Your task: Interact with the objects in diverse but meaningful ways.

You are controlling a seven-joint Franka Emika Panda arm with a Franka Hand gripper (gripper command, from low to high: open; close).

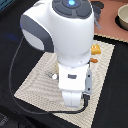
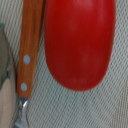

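In the wrist view a smooth red tomato (image 2: 77, 42) fills most of the picture. It lies on a woven beige mat (image 2: 95, 107), very close under the camera. No gripper fingers show in the wrist view. In the exterior view the white arm (image 1: 65, 35) stands over the mat (image 1: 35, 80) and hides the tomato. A small yellow-orange item (image 1: 95, 49) peeks out behind the arm; I cannot tell what it is. The sausage stick and carton are out of view.
A wooden-handled piece of cutlery (image 2: 30, 45) with two rivets lies right beside the tomato; its metal end (image 1: 51, 76) shows by the arm. A tan rim (image 2: 4, 60) sits at the picture's edge. A cream-coloured bowl (image 1: 122, 17) stands on a tan surface at the exterior view's right.
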